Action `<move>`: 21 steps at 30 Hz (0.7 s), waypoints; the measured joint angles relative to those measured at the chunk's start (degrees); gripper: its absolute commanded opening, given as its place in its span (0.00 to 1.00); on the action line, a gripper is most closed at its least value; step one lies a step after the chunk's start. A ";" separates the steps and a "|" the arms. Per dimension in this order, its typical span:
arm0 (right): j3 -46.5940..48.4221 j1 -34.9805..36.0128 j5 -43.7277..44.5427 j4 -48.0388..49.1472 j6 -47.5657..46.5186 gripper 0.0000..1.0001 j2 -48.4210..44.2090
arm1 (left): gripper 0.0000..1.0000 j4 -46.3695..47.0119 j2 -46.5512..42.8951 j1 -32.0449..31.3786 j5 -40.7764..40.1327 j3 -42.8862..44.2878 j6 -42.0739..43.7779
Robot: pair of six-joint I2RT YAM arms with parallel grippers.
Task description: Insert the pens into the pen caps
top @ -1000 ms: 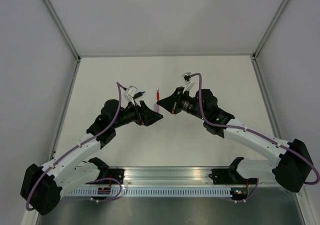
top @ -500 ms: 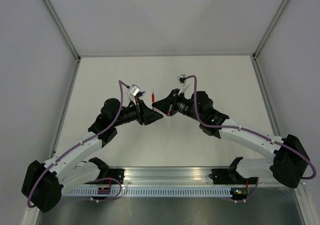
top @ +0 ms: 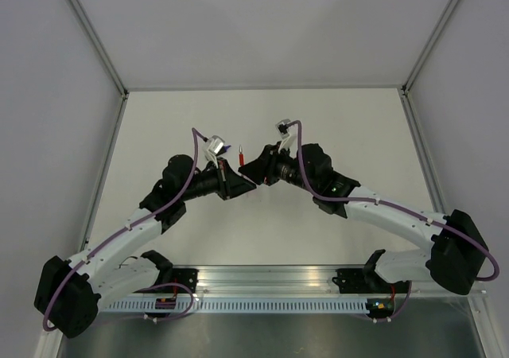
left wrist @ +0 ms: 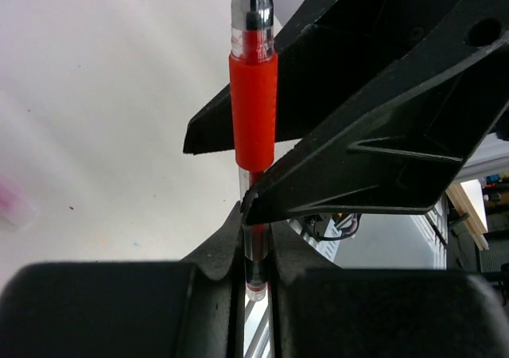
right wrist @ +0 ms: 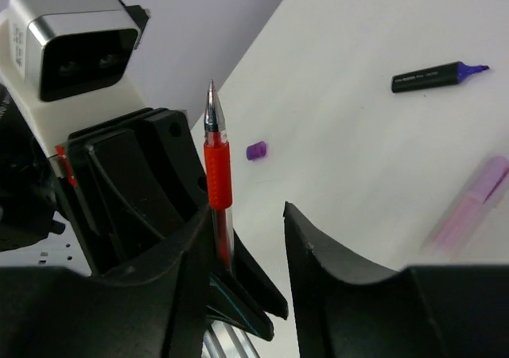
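Table (top: 334, 127): white surface; all items noted below are on it or above it.

Left claw (left wrist: 254, 243): closed tight on the red pen (left wrist: 254, 111). My jaws grip the clear barrel below the red sleeve. The pen stands upright out of the grip, tip upward.

Right claw (right wrist: 248, 213): jaws partly open and gripping nothing. The red pen stands inside that gap, hard by one finger (right wrist: 191, 278) and well off the other. I cannot tell whether it touches the near finger.

Pink pen (right wrist: 469, 203): lying flat on the table beyond my right claw. It is blurred and no detail is legible.

Dark pen (right wrist: 437, 75): lying flat, purple tip exposed, near the pink pen and well apart from both claws.

Purple cap (right wrist: 256, 150): loose on the table beyond the red pen, apart from every pen.
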 measured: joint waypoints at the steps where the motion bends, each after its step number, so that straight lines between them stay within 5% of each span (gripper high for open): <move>1: 0.61 0.00 0.85 -1.84 -1.05 0.48 -0.04 | 0.02 -0.96 0.00 -0.04 -0.04 0.26 0.70; 10: 7.08 -1.77 13.20 -21.92 -15.74 0.52 -5.95 | 0.02 -4.11 0.00 -0.04 -0.92 -1.18 4.07; 21: 17.88 -22.71 16.15 -45.13 -58.90 0.55 -0.96 | 0.02 -5.88 0.15 -0.04 -8.63 -3.80 6.21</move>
